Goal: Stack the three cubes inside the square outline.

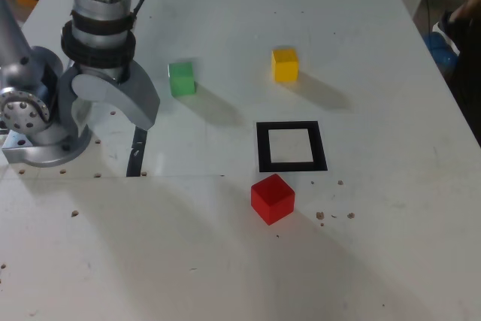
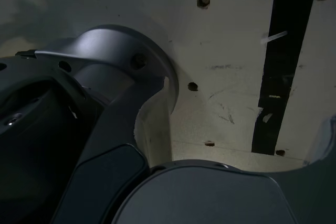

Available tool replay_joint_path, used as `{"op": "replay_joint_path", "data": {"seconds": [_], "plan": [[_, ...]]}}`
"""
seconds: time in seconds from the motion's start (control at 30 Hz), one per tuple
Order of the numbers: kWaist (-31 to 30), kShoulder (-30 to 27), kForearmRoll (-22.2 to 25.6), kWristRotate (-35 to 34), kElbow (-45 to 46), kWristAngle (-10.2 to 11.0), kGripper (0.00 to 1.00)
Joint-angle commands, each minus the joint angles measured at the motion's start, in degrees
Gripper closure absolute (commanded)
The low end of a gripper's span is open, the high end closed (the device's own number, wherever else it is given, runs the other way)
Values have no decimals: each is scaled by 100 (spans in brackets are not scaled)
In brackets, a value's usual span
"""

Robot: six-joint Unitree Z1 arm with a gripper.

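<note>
White tabletop (image 1: 225,5) fills most of what we see, scuffed and dotted with small screw holes and a few crumbs of debris. On it we find the square outline (image 1: 261,148), a thick black frame with a white centre, lying flat near the middle of the exterior view and holding nothing. The red cube (image 1: 272,198) sits just below the frame's lower edge in that view, close to it but outside it, turned at an angle to the frame. The yellow cube (image 1: 285,65) stands apart from the frame, further up the table. The green cube (image 1: 182,79) stands toward the exterior view's left of the yellow one, near the arm. All three cubes rest separately on the table, none stacked.

Our arm (image 1: 101,28) is folded over its base (image 1: 37,122) at the exterior view's left. A thin black tape strip (image 1: 137,154) runs along the table beside the base, and we see it again in the wrist view (image 2: 283,66). The wrist view is mostly filled with the arm's own dark grey housing (image 2: 105,108). The gripper's jaws are wide open, and we see nothing held.
</note>
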Motion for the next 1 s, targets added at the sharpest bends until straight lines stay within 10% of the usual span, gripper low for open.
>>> {"op": "replay_joint_path", "data": {"seconds": [0.0,0.53,0.97], "plan": [[-11,23,-26,-11,20,30,1],[-135,-74,428,-186,-353,44,3],[-1925,320,1042,-1683,-2254,-8,1]]}}
